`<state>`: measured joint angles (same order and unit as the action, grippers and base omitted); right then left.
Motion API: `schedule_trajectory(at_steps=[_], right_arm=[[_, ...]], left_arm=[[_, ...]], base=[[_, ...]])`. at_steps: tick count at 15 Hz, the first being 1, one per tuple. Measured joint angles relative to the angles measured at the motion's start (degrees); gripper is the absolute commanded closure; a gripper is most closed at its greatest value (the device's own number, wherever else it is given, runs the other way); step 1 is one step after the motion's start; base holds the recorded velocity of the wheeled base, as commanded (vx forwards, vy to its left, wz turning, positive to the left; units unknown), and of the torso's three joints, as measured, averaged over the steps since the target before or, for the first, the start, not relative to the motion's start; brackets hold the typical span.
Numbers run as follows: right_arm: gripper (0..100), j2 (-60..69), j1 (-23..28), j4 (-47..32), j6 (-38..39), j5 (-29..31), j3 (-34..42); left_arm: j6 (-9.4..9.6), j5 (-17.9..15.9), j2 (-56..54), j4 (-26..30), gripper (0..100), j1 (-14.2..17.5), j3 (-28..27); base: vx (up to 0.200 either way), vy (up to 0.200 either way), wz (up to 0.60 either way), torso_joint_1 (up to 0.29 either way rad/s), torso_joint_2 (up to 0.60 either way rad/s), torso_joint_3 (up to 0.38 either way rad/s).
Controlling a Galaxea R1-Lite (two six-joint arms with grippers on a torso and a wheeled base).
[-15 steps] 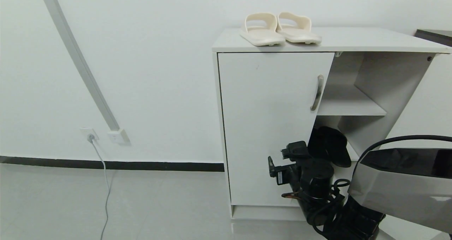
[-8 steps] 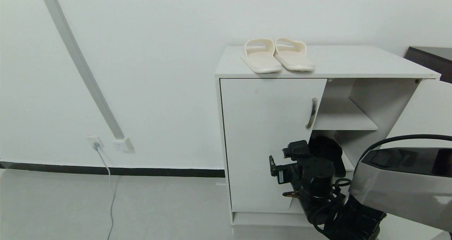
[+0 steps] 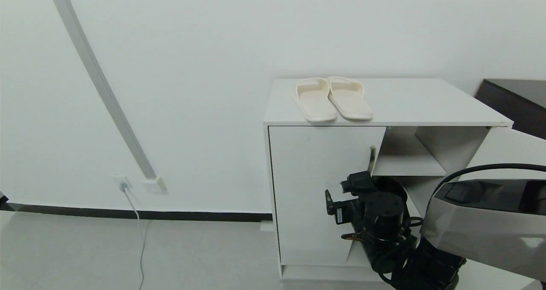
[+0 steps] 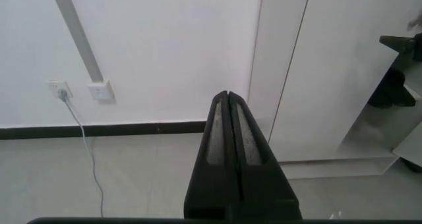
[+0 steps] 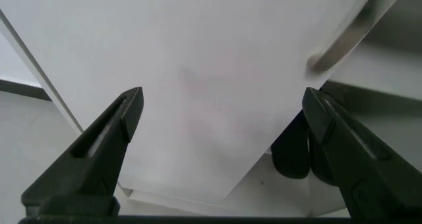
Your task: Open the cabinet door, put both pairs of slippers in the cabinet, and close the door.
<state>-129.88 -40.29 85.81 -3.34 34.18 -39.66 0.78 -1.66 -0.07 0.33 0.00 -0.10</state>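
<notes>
In the head view, a boxy white cabinet [image 3: 426, 106] of smooth flat panels carries a pair of cream, rubbery slippers [image 3: 332, 98] side by side on its top. Its left door [image 3: 315, 187] is shut and the right half is open onto a shelf [image 3: 409, 166]. A black robot arm [image 3: 375, 217] blocks the lower compartment.

In the left wrist view, the left gripper [image 4: 227, 95] has its long dark fingers pressed together, empty. Black slippers [image 4: 392, 89] sit inside the open side, and a wall socket [image 4: 59, 91] trails a grey cable.

In the right wrist view, the right gripper [image 5: 223, 99] is spread wide before the door, near its curved metal handle [image 5: 343, 43].
</notes>
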Motion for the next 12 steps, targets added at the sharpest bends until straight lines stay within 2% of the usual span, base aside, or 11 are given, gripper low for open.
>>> schedule_trajectory(at_steps=[12], right_arm=[[0,-0.11,-0.04,0.05,-0.05,0.02,0.27]], left_arm=[[0.01,0.00,0.00,0.00,100,0.00,0.00]], base=[[0.000,0.000,0.00,0.236,-0.56,-0.318]])
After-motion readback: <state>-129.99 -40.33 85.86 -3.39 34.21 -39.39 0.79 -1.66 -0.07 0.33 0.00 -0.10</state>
